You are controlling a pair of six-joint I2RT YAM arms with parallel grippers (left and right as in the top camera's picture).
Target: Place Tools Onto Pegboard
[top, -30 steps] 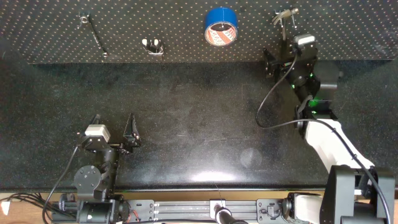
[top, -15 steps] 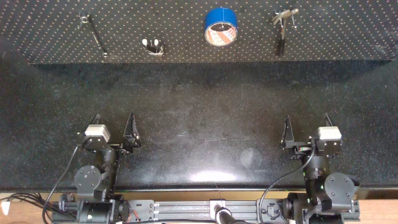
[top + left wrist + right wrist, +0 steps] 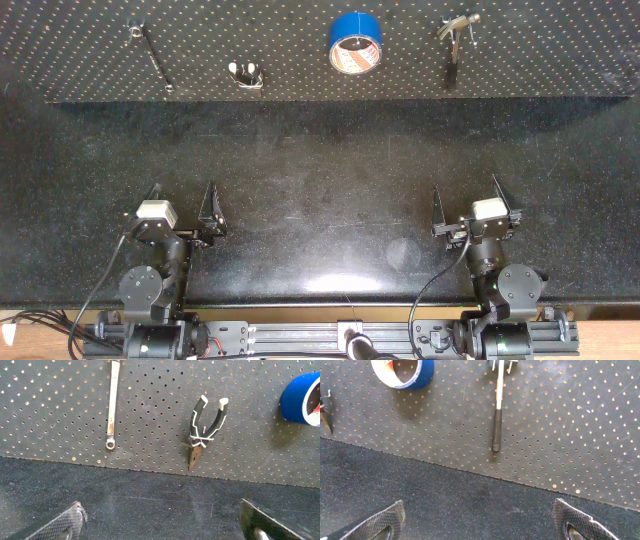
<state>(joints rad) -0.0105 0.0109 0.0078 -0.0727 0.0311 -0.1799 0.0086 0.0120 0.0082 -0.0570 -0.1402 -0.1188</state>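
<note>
Workshop bench: pegboard (image 3: pixel 560 60) hung with tools, black worktop (image 3: pixel 320 170).

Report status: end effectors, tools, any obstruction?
Left end effector and right end effector open, empty, apart from the tools. Wrench, pliers, tape roll, hammer all hanging on pegboard. No obstruction seen.

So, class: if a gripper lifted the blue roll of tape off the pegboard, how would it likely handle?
The blue roll of tape is a hollow ring, so probably light and stiff. Its round rim would likely roll if set on edge on the black table.
</note>
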